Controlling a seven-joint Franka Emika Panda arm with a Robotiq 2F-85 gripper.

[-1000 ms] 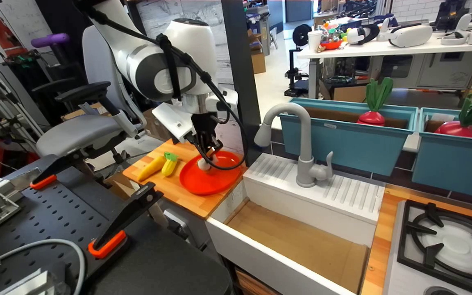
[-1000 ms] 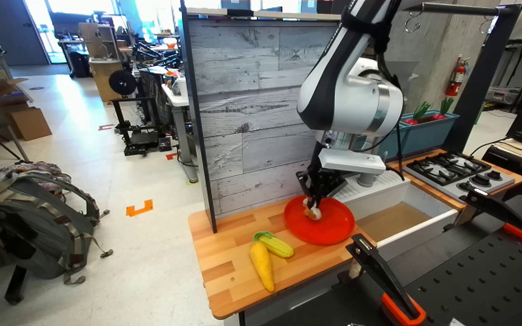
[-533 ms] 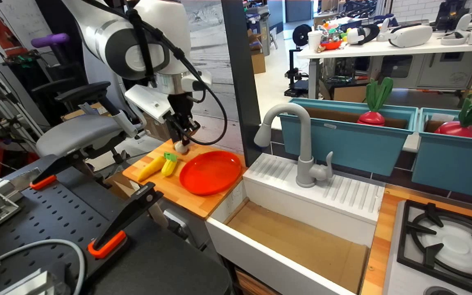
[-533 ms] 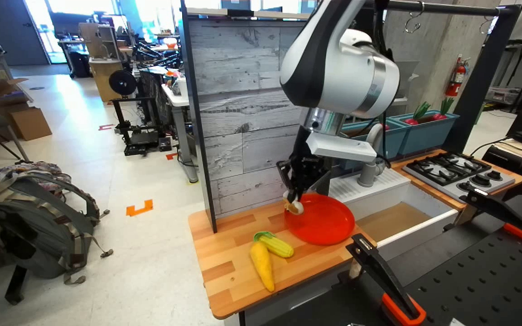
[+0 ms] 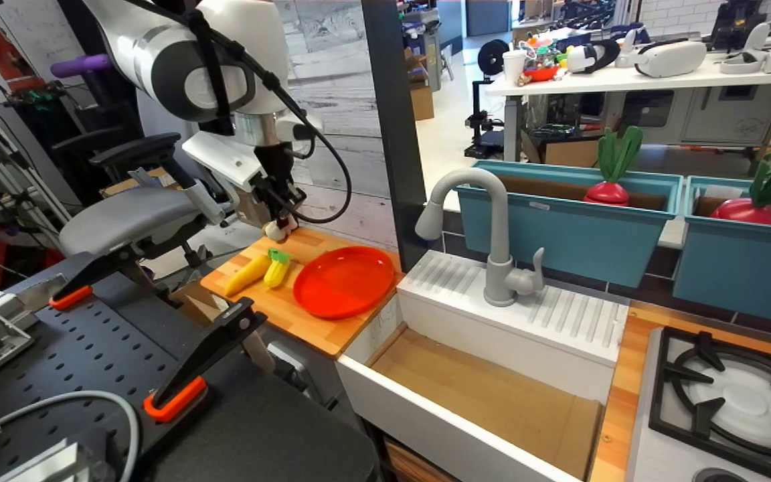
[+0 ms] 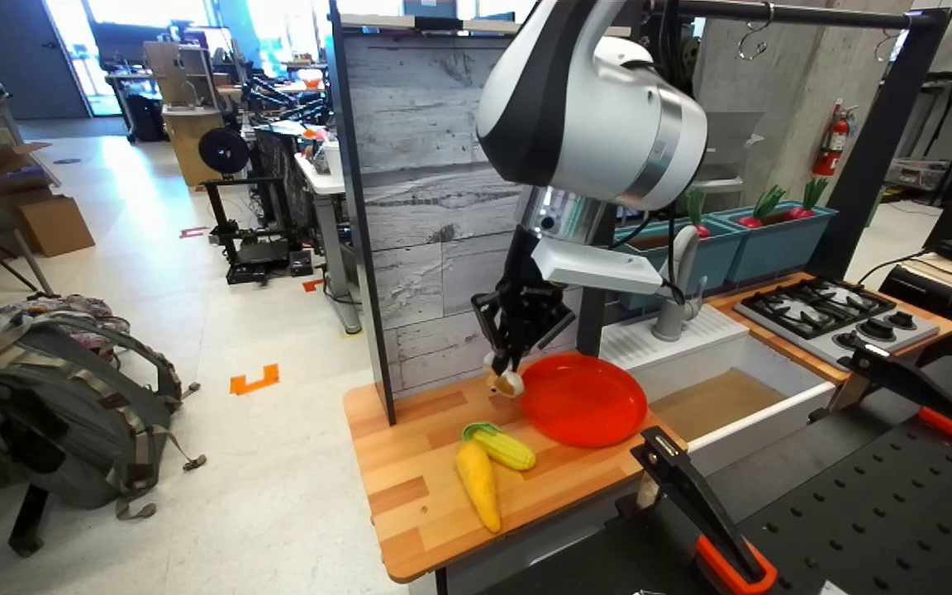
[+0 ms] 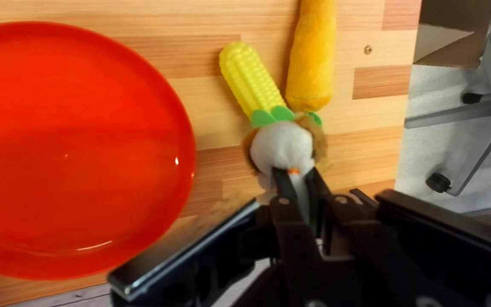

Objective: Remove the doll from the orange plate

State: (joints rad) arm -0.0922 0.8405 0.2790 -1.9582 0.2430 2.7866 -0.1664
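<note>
The doll, a small white and tan soft toy, hangs from my gripper in the wrist view [image 7: 282, 143]. It also shows in both exterior views [image 5: 276, 231] [image 6: 507, 384]. My gripper [image 7: 295, 172] is shut on it, with white cloth pinched between the fingertips. The doll is off the orange plate, beside it, over the wooden counter. It looks raised above the wood, but its exact height is hard to tell. The orange plate [image 7: 75, 149] lies flat on the counter with nothing on it. It shows in both exterior views [image 5: 344, 281] [image 6: 583, 401].
A yellow corn with green leaves [image 6: 501, 447] and a yellow carrot-like toy [image 6: 478, 486] lie together on the wooden counter [image 6: 410, 479]. A grey plank wall [image 6: 443, 273] stands behind. The sink [image 5: 486, 388] and faucet [image 5: 496, 234] are beyond the plate.
My gripper has lifted the doll from the orange plate and carried it sideways, past the plate's rim, over the wood. The plate, corn and yellow toy have not moved.
</note>
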